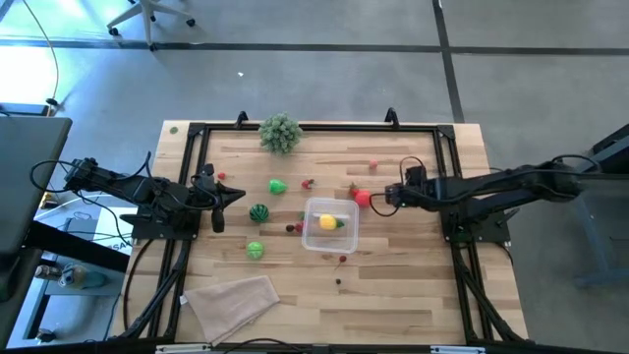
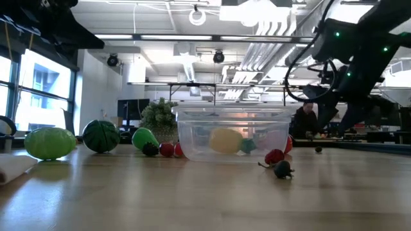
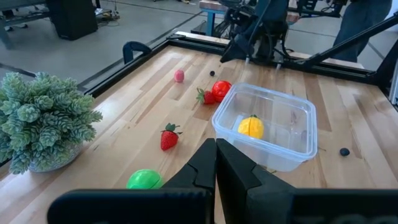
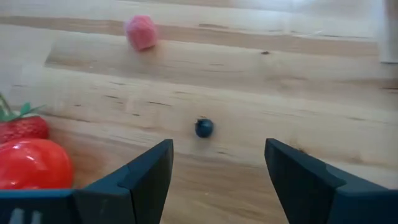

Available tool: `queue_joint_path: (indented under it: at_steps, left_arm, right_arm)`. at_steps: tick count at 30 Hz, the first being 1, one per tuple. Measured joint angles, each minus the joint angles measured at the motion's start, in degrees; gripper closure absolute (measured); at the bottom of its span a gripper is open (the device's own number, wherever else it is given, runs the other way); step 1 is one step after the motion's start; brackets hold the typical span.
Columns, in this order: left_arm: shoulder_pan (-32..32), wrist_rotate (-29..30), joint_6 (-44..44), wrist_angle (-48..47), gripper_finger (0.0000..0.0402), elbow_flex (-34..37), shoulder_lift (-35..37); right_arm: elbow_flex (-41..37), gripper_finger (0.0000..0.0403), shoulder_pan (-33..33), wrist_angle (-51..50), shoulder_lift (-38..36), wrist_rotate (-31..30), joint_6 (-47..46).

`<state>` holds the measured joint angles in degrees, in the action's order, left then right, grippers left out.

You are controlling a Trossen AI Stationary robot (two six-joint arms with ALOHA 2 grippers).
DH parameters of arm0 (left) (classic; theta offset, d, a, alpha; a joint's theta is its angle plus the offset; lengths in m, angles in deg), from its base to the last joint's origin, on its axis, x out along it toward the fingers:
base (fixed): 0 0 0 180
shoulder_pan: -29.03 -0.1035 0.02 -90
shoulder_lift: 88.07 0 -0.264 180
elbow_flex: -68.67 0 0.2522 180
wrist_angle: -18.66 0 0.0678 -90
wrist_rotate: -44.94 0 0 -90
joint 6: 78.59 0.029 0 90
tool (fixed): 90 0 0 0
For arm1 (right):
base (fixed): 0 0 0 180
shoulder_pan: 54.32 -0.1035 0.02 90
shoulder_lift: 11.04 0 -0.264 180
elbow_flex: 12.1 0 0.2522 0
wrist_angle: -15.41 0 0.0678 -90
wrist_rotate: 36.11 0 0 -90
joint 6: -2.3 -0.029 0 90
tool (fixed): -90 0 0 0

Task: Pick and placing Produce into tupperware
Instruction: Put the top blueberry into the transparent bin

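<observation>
The clear tupperware point(image 1: 329, 224) point(image 3: 267, 124) point(image 2: 234, 135) stands mid-table with a yellow fruit point(image 3: 251, 126) inside. The produce lies scattered on the wood: a red tomato point(image 1: 362, 198) point(image 4: 31, 165), strawberries point(image 3: 168, 137) point(image 4: 22, 127), a pink berry point(image 4: 141, 31), green balls point(image 1: 255, 250) point(image 1: 258, 212), and a green pepper point(image 1: 278, 186). My right gripper point(image 1: 378, 201) point(image 4: 217, 171) is open beside the tomato. A small dark blue berry point(image 4: 203, 128) lies on the table just ahead of its fingers. My left gripper point(image 1: 231, 197) point(image 3: 217, 163) is shut and waits at the table's left.
A bushy grey-green plant point(image 1: 280, 132) point(image 3: 40, 118) stands at the far edge. A beige folded cloth point(image 1: 234, 300) lies near the near-left corner. A black frame point(image 1: 197, 133) runs along the table's edges. Tiny dark berries point(image 2: 282, 169) point(image 3: 344, 151) lie near the container.
</observation>
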<state>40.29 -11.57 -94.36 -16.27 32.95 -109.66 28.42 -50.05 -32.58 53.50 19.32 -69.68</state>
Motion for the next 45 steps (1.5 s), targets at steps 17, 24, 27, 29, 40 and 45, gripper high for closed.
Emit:
queue_joint_path:
  at_steps: [17,24,27,29,40,45]
  left_arm:
    - [0.0,0.0,0.0,0.0,0.0401,0.0,0.0]
    - [0.0,0.0,0.0,0.0,0.0401,0.0,0.0]
    - [0.0,0.0,0.0,0.0,0.0401,0.0,0.0]
    - [0.0,0.0,0.0,0.0,0.0401,0.0,0.0]
    - [0.0,0.0,0.0,0.0,0.0401,0.0,0.0]
    - [0.0,0.0,0.0,0.0,0.0401,0.0,0.0]
  right_arm:
    - [-1.2,0.0158,2.6,13.5,12.9,-2.5,-1.0]
    - [-1.2,0.0158,2.6,16.2,18.5,-3.0,-2.6]
    - [-1.2,0.0164,2.5,17.9,20.0,-4.0,-2.6]
    - [-1.2,0.0173,2.6,18.7,20.6,-4.8,-2.6]
    - [-1.2,0.0226,2.6,19.0,20.9,-5.1,-3.0]
    - [-1.2,0.0245,2.6,19.1,20.9,-5.0,-2.9]
